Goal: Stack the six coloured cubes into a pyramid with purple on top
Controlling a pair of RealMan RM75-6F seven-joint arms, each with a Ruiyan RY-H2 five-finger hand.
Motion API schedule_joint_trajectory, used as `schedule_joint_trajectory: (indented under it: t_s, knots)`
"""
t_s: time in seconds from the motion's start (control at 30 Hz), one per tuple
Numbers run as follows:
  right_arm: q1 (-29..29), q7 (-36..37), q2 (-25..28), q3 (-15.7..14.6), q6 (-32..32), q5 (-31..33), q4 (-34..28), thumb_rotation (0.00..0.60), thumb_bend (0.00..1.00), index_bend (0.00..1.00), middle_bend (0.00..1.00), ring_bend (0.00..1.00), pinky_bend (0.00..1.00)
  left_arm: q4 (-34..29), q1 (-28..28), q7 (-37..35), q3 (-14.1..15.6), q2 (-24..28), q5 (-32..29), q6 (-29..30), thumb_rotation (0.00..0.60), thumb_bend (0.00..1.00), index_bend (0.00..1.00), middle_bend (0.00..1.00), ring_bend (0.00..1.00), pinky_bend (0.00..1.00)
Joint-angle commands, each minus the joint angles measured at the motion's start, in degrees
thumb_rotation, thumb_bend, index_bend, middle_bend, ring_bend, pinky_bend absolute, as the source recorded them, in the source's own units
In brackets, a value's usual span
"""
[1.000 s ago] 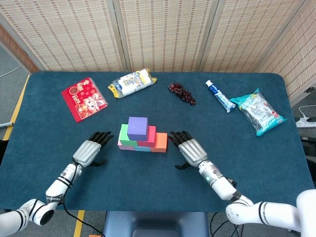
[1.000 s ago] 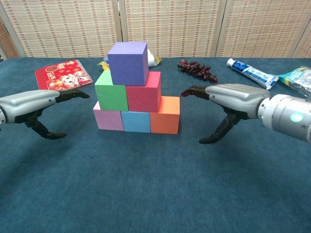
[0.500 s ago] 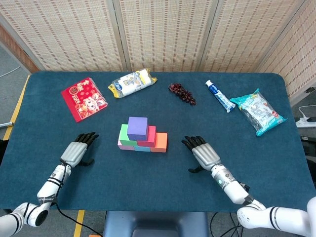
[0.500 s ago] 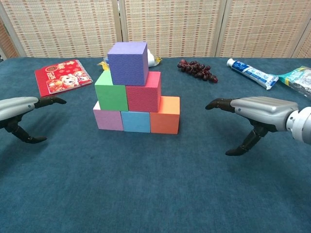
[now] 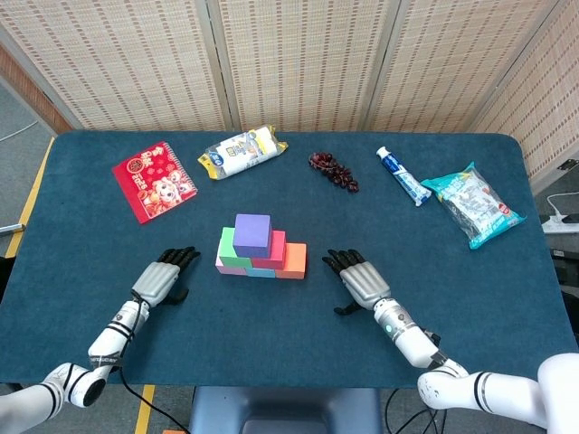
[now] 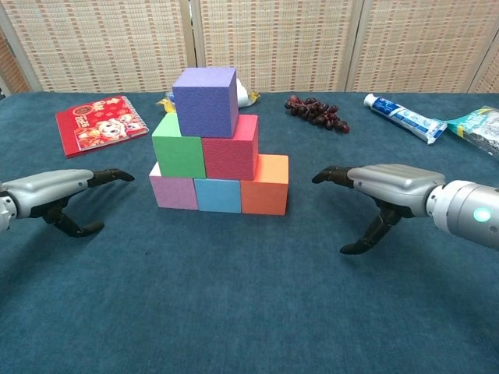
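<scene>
The pyramid (image 6: 218, 148) is built, purple cube (image 6: 206, 101) on top. Both hands (left (image 6: 48, 189), right (image 6: 386, 187)) are held wide and empty beside it, apparently about to press the bottom row from both sides.

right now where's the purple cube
In both views the purple cube sits on top of the pyramid at the table's centre, resting on the green cube and the red cube, between the two hands.

The cubes (image 6: 207, 144) look like matt, grainy foam. The table (image 5: 289, 353) wears a napped blue cloth. At one and two o'clock, the toothpaste tube (image 5: 403, 176) and snack bag (image 5: 472, 203) are glossy plastic. Both hands have smooth grey shells.
</scene>
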Motion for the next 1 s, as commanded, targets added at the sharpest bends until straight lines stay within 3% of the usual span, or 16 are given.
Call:
schedule_joint_trajectory:
  t_s: [0.03,1.0]
  knots:
    - [0.14,-0.02,-0.4,0.14,-0.19,-0.03,0.27,0.556,0.27,0.0,0.0,0.0,0.0,0.06,-0.3,-0.1,0.13,-0.55,0.6,0.14,0.6,0.32,0.0,0.0,0.0,0.0]
    - [1.77,0.35,-3.44,1.88,-1.91,0.48,1.72,0.555,0.27,0.0,0.0,0.0,0.0,-1.56,-2.23,1.53,-0.29,-2.13,1.68,-0.31,0.6,0.32,0.0,0.0,0.0,0.0]
